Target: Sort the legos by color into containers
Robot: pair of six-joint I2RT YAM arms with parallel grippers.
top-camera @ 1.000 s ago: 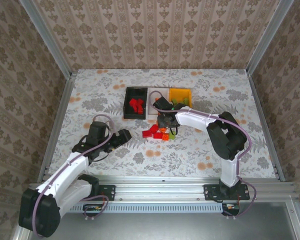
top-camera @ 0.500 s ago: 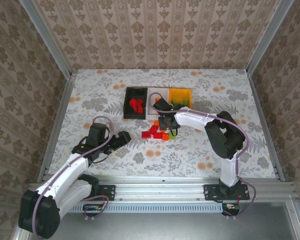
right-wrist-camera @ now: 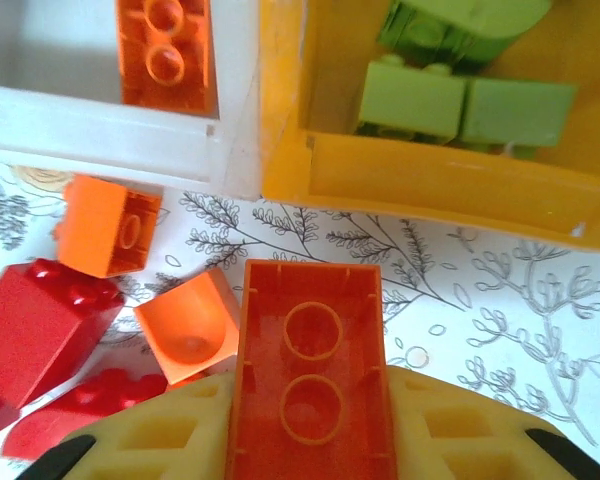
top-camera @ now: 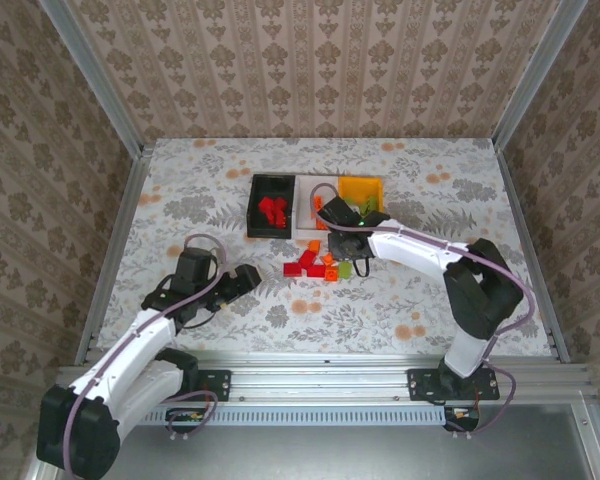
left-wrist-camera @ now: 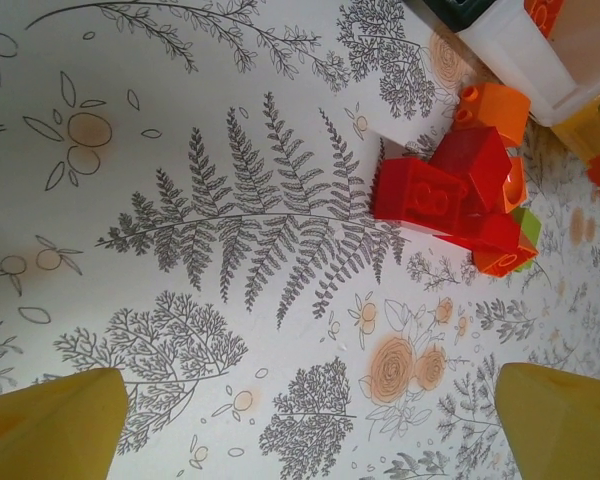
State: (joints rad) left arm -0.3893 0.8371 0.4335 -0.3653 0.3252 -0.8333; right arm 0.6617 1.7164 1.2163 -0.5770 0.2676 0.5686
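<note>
Orange plastic sits pinched in the right claw (right-wrist-camera: pixel 310 440): its two yellow fingers (right-wrist-camera: pixel 150 440) are closed tight on the long sides of an orange brick (right-wrist-camera: pixel 310 340), whose hollow underside faces the wrist camera. From above, this claw is over the flowered surface (top-camera: pixel 180 190), just short of a row of three bins. Ahead of it and slightly to its right stands the yellow bin (right-wrist-camera: pixel 430 190), with light green bricks (right-wrist-camera: pixel 450 105) lying inside. Ahead and to its left is the white bin (right-wrist-camera: pixel 110 120), touching the yellow one and holding another orange piece (right-wrist-camera: pixel 165 50). The black bin (top-camera: pixel 271 205), farther left in the row, has red bricks (top-camera: pixel 272 209) in it. Just beside the claw on its left lies the loose pile (top-camera: pixel 315 265), red and orange bricks crowded together on the surface, with a green one at its edge. The left claw (top-camera: pixel 245 278) is well apart from all this, low over the surface. Its wrist view shows the two fingertips (left-wrist-camera: pixel 50 420) spread as wide as they go, with nothing between them but fern-printed cloth. The pile lies ahead of that claw and to its right, a red brick (left-wrist-camera: pixel 430 195) nearest to it.
</note>
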